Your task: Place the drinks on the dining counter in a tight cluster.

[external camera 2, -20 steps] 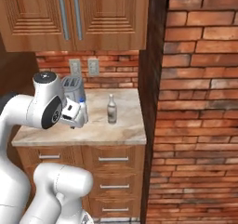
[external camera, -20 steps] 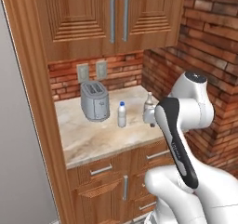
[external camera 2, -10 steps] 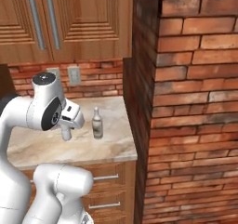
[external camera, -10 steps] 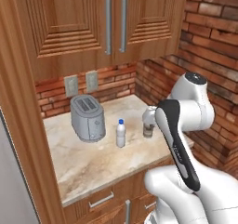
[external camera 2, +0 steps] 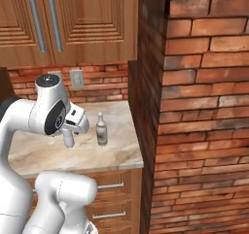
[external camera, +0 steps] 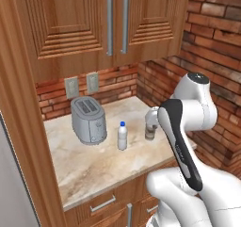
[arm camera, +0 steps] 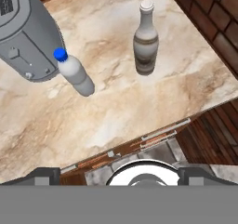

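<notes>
Two drinks stand upright on a small marbled counter: a slim white blue-capped bottle and, a hand's width to its right, a slim grey-brown pale-capped bottle. In the left base view the arm partly covers the grey-brown bottle. My gripper hangs open and empty above the counter's front edge, looking down on both bottles; its fingertips stand wide apart. The dining counter is out of view.
A steel toaster stands at the back left of the counter, close to the white bottle. Wood cabinets hang overhead, drawers sit below. A brick wall closes the right side.
The whole picture has shifted as the base drove, so the counter now sits further left and nearer. Both bottles stay where they were on it. The gripper stays open.
</notes>
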